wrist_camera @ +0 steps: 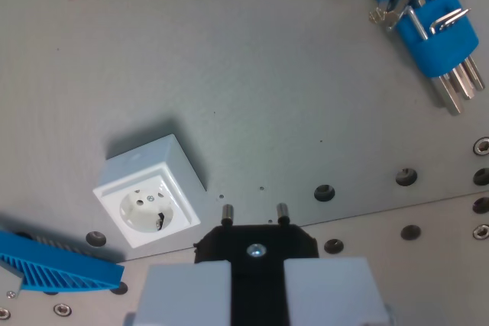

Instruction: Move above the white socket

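Note:
The white socket (pixel 150 192) is a small square box with a round recessed face, lying on the grey table at the wrist view's lower left. My gripper (pixel 257 276) fills the bottom centre, its two pale fingers (pixel 187 292) shut on a black plug (pixel 256 246). The plug's two metal pins (pixel 254 213) point away from me toward the table. The socket sits to the left of the plug, apart from it, with its near corner close to the plug's left edge.
A blue holder with metal hex keys (pixel 428 17) lies at the top right. A blue ribbed part (pixel 53 266) pokes in at the bottom left, close to the socket. A seam and several screw holes (pixel 325 192) cross the table near the gripper.

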